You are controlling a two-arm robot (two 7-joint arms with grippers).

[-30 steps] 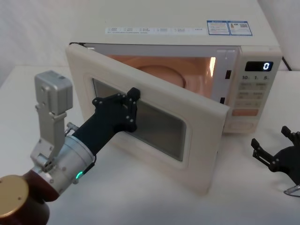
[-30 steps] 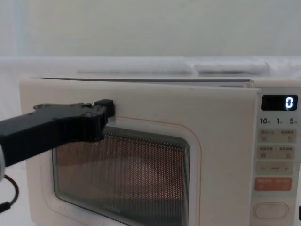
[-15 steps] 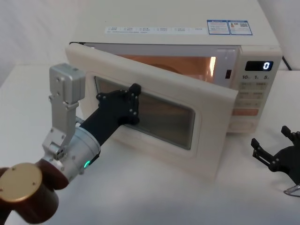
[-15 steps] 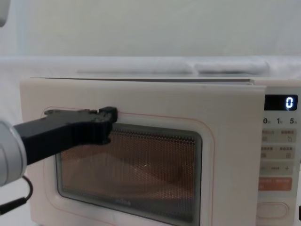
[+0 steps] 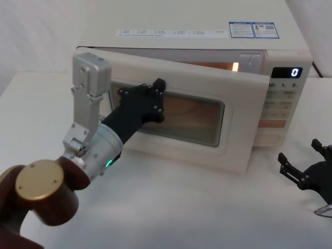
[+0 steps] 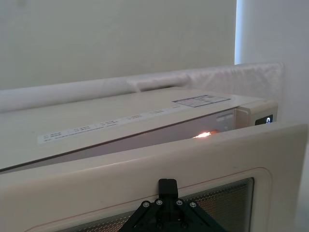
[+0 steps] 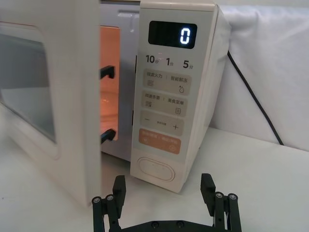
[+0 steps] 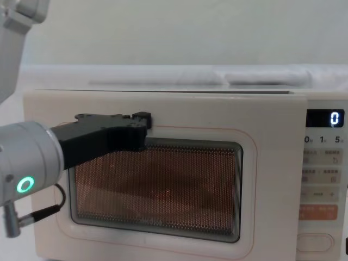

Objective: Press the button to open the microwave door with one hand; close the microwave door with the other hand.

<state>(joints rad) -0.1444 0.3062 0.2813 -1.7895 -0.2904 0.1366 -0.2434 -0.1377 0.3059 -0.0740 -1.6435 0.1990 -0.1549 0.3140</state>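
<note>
A white counter (image 5: 171,207) carries everything, its surface smooth and evenly lit. Behind it runs a plain pale wall (image 8: 174,32), bare and softly shaded. A white padded barrier (image 7: 270,63) borders the counter's far edge, and 1 black cable (image 7: 253,94) trails down across it toward the surface.

we see the microwave door (image 5: 171,124) as smooth cream plastic with a soft satin sheen, its window (image 8: 157,187) dark glass backed by a fine perforated metal mesh. the button (image 7: 154,169) looks like the same smooth cream plastic. the left pincer (image 5: 155,101) is matt black plastic studded with small screws; the right pincer (image 7: 166,203) is alike, with ridged inner faces. the left arm's wrist housing (image 8: 24,163) is brushed grey metal. the counter (image 5: 181,207) looks matt white.
</note>
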